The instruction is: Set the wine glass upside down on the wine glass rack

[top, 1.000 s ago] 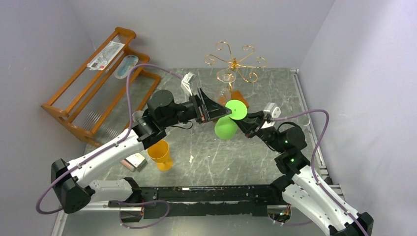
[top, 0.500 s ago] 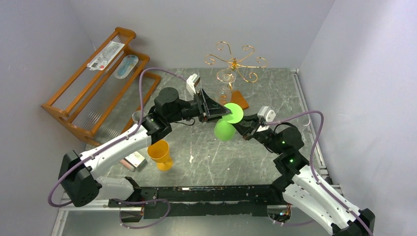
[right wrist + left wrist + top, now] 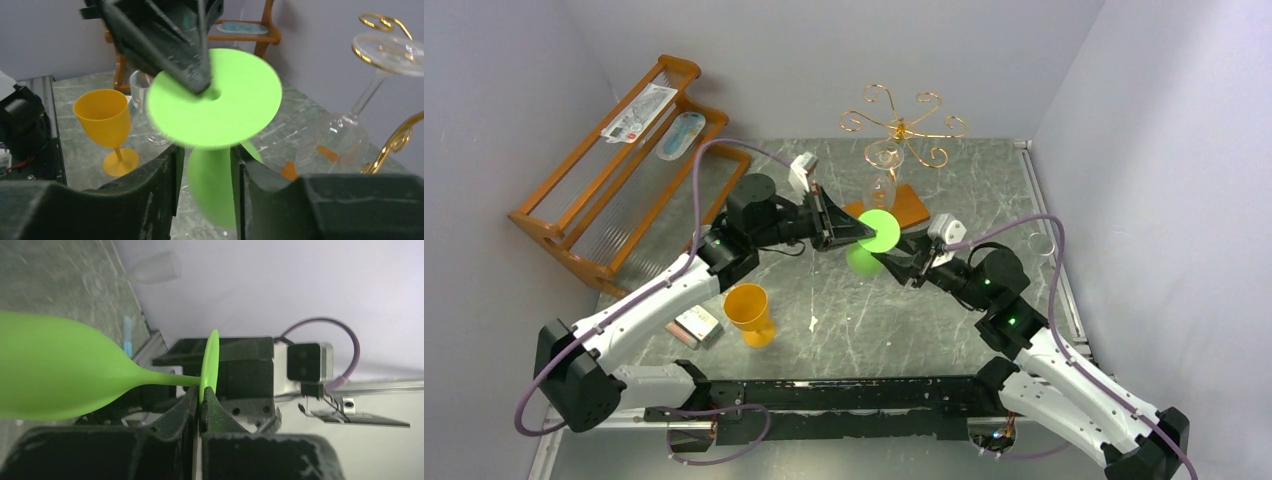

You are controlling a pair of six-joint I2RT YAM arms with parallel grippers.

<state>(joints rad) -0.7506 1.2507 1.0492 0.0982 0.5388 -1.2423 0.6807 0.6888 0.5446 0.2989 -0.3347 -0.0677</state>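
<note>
1. Top external view: the green wine glass [image 3: 879, 230] hangs in mid-air at centre frame, off the table [image 3: 984, 190], between both arms. Its foot sits higher in the frame than the bowl, so it looks partly inverted.
2. Left gripper [image 3: 861, 233]: jaws pinched tight on the rim of the foot disc, confirmed in the left wrist view. Likely reason: holding the foot leaves stem and bowl free for hooking.
3. Right gripper [image 3: 894, 265]: fingers [image 3: 172, 175] flank the glass where stem meets bowl, with a sliver of gap. Jaws slack, not clamping. You appear to be mid hand-over, with the left arm carrying.
4. Rack [image 3: 902, 125]: gold wire, upper centre, close to the green glass. A clear glass [image 3: 881, 188] already hangs bowl-down from one curl, so aim for a free curl.
5. Caution: an edge pinch on a thin disc could let the glass pivot. The orange goblet [image 3: 751, 313] at lower left is out of the path.
</note>
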